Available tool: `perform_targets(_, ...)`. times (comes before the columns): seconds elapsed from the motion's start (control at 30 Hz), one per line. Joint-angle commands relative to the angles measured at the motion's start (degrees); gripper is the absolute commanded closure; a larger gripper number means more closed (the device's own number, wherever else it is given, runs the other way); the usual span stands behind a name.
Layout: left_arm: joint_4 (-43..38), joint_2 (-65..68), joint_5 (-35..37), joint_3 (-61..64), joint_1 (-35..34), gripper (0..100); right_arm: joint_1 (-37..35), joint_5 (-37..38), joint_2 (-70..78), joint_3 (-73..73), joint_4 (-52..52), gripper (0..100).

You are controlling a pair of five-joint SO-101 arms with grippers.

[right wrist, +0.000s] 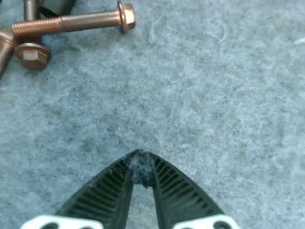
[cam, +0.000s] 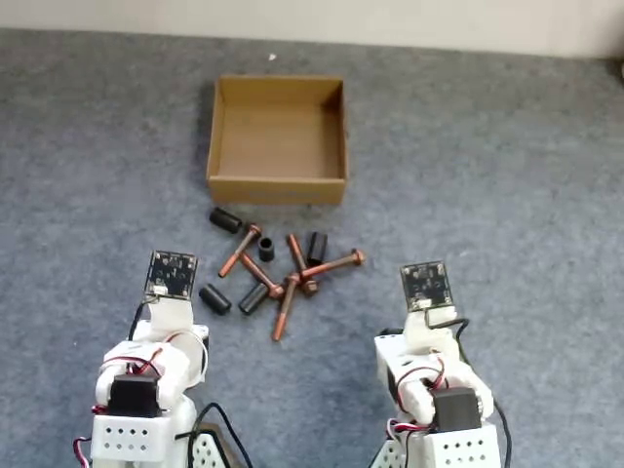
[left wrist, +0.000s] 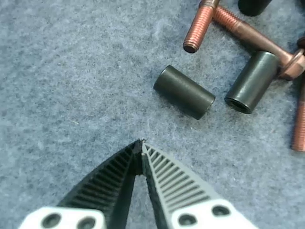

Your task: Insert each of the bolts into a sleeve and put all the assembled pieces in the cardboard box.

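Left gripper and right gripper, each with jaws closed tip to tip and gripping nothing, over grey carpet; copper bolts and black sleeves lie loose and unassembled, scattered between the arms and the box; one sleeve lies near the left gripper.

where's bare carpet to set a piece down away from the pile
Bare carpet lies right of the cardboard box, beyond the right gripper; another wide patch lies left of the box. Crowded: just in front of the box's front wall, where bolts and sleeves bunch, nearest the left gripper.
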Motion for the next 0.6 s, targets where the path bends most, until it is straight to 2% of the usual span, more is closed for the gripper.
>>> perform_targets(0.0,0.35,-0.31,-0.26,1.19,1.19,99,0.75,-0.18,-0.66,8.57,0.48,99.2)
perform_targets(0.57,0.26,-0.40,-0.35,-4.18,0.40,99,2.33,-0.09,-0.66,6.99,-0.75,99.2)
